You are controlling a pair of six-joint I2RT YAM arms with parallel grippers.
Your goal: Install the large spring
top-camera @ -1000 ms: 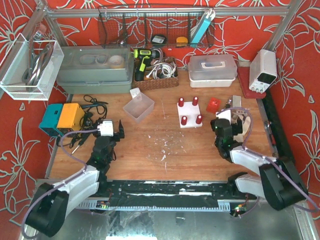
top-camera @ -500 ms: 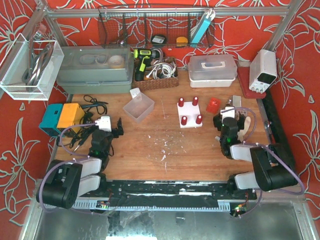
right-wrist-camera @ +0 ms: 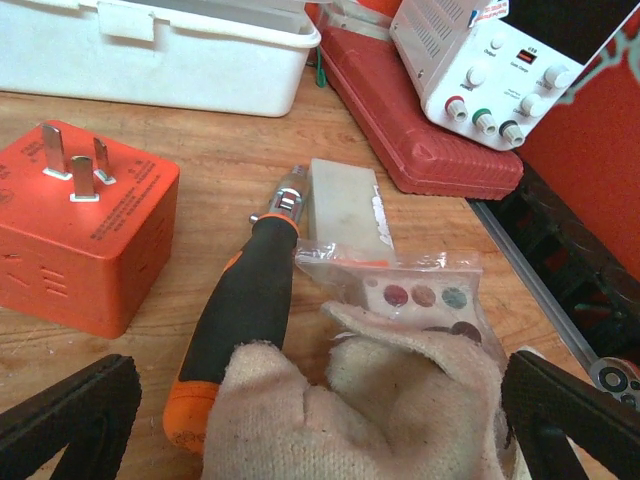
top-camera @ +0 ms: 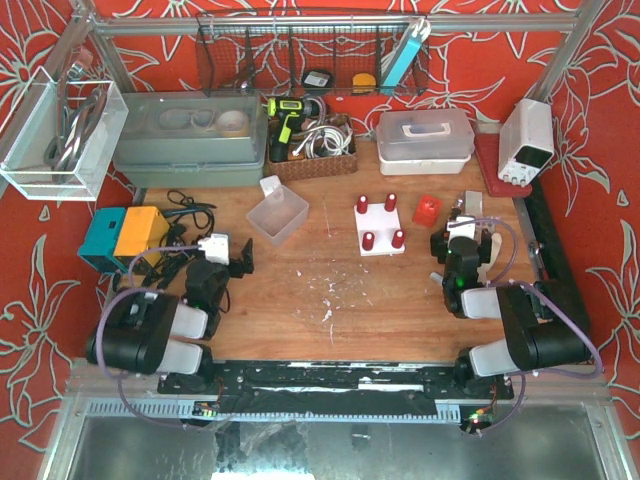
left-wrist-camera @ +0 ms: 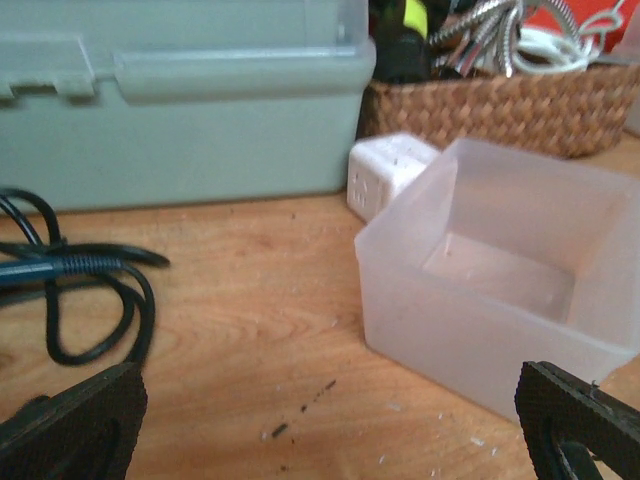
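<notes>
Left gripper (top-camera: 228, 256) gaping at left edge, right gripper (top-camera: 462, 240) gaping at right edge, four red posts (top-camera: 368, 241) standing on one white plate (top-camera: 380, 222)

Workshop bench: power supply (top-camera: 527, 140), screwdriver (right-wrist-camera: 245, 310), grey storage case (top-camera: 190, 140), wire tool rack (top-camera: 300, 60).

Bright even light, soft shadows; left wrist view blurred, right sharper.

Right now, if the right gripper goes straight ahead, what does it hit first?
Probably the white glove, lying dead ahead between the open fingers; the screwdriver lies just beside it. Depth is unclear from the wrist view.
</notes>
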